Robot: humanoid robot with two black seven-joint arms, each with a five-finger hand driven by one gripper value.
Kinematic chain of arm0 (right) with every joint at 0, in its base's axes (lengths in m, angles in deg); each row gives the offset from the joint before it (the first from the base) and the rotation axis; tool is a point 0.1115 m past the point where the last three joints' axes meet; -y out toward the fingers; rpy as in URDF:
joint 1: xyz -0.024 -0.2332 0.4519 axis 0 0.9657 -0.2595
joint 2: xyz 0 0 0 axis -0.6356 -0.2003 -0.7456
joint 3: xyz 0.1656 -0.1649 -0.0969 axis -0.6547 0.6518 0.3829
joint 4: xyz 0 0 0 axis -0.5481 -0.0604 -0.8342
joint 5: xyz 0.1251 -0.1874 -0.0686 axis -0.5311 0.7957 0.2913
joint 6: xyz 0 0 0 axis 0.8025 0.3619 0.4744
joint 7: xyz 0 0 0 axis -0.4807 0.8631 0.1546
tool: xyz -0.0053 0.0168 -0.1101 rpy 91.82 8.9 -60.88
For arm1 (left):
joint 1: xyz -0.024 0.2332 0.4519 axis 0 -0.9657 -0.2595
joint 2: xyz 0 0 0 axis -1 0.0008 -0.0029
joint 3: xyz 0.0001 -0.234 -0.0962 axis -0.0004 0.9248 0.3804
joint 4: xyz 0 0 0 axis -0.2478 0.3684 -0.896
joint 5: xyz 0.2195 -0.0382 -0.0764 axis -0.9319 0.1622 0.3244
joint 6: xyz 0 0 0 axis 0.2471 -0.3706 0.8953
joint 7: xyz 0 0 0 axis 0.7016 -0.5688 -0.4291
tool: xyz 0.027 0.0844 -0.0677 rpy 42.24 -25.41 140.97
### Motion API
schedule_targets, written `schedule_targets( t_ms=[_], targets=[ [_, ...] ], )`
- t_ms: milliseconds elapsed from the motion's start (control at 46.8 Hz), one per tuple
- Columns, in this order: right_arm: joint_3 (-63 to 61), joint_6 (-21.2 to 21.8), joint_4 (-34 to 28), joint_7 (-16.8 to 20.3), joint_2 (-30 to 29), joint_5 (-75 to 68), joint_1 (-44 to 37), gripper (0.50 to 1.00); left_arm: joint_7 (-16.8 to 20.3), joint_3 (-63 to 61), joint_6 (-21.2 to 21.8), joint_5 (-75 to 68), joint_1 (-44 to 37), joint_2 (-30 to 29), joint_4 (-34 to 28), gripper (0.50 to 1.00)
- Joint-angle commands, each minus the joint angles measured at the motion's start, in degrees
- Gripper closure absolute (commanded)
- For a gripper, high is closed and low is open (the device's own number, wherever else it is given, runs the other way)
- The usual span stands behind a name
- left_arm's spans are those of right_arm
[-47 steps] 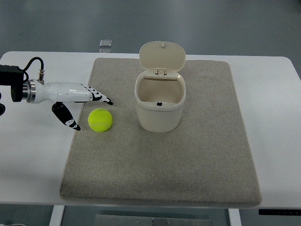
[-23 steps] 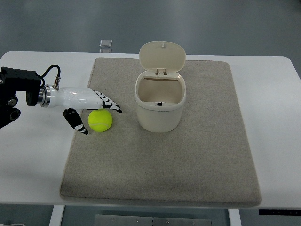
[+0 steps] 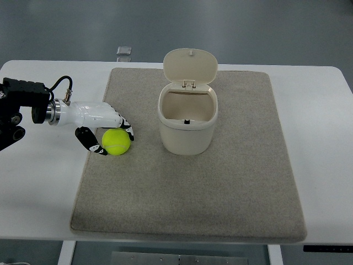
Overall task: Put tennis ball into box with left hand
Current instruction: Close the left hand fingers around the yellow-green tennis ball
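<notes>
Tennis ball (image 3: 116, 142) on mat (image 3: 187, 182), left of open box (image 3: 187, 124). I see left robot hand (image 3: 102, 132) clamped on it, thumb on near side, fingers (image 3: 126, 128) over far side.

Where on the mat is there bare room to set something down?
Free: the mat in front of and right of the bin. Crowded: its left edge, where the left hand closes on the tennis ball.
</notes>
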Motion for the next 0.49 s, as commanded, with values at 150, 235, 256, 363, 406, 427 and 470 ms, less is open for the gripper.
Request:
schedule_targets(
  t_ms=[150, 235, 256, 363, 406, 427, 470],
  targets=[
    [0.0, 0.0, 0.0, 0.0, 0.0, 0.08, 0.0, 0.599, 0.03, 0.16, 0.0, -0.08, 0.89, -0.17, 0.09, 1.0],
    [0.0, 0.0, 0.0, 0.0, 0.0, 0.08, 0.0, 0.599, 0.03, 0.33, 0.0, 0.01, 1.68, -0.52, 0.27, 1.0],
    [0.0, 0.0, 0.0, 0.0, 0.0, 0.0, 0.0, 0.599, 0.03, 0.42, 0.0, 0.01, 2.03, -0.7, 0.44, 1.0],
    [0.0, 0.0, 0.0, 0.0, 0.0, 0.08, 0.0, 0.599, 0.38, 0.68, 0.0, 0.1, 3.52, -2.01, 1.23, 1.0],
    [0.0, 0.0, 0.0, 0.0, 0.0, 0.0, 0.0, 0.599, 0.47, 0.68, 0.0, 0.1, 4.58, -3.24, 2.19, 1.0],
    [0.0, 0.0, 0.0, 0.0, 0.0, 0.0, 0.0, 0.599, 0.56, 0.77, 0.0, 0.1, 5.1, -3.94, 2.81, 1.0],
    [0.0, 0.0, 0.0, 0.0, 0.0, 0.0, 0.0, 0.599, 0.91, 0.77, 0.0, 0.1, 6.07, -5.17, 4.21, 1.0]
  ],
)
